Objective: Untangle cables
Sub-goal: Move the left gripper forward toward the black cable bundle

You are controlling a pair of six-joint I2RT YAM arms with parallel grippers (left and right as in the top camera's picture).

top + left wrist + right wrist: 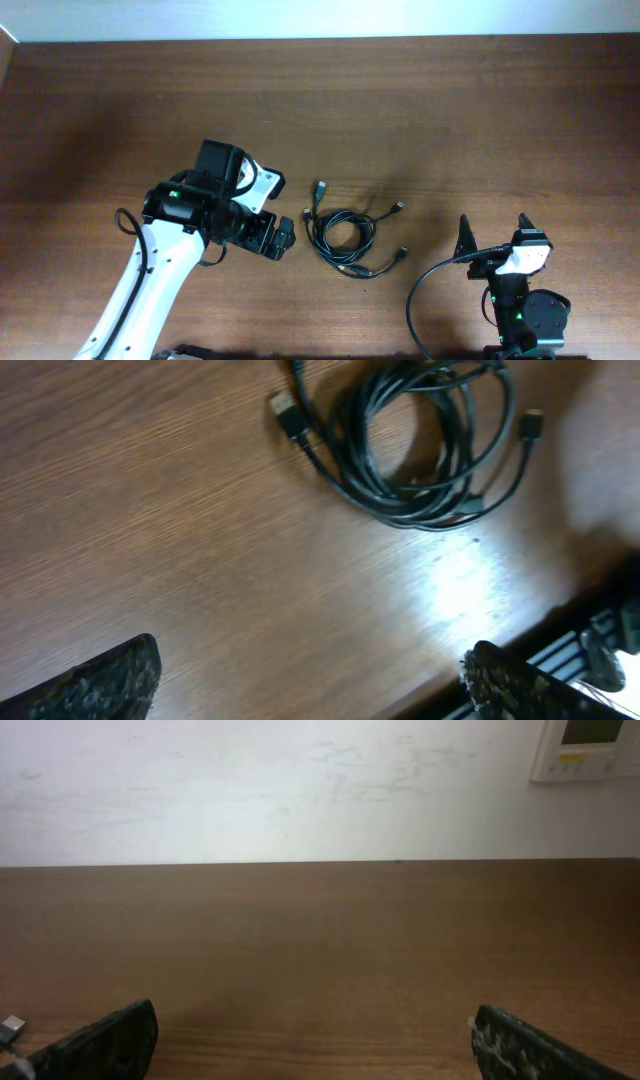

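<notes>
The cables [342, 236] lie in one tangled black coil at the middle of the table, with plug ends sticking out at the top left, right and bottom right. In the left wrist view the coil [420, 450] fills the top of the frame. My left gripper [278, 238] is open and empty, just left of the coil, above the table and not touching it; its fingertips [310, 680] frame bare wood. My right gripper [493, 232] is open and empty near the front right, apart from the cables. One plug tip [12, 1026] shows at the left edge of the right wrist view.
The brown wooden table [450, 120] reaches to a white wall [300, 780] at the back. The table's front edge [560, 615] shows in the left wrist view. A thick black arm cable [420, 300] loops beside the right arm's base.
</notes>
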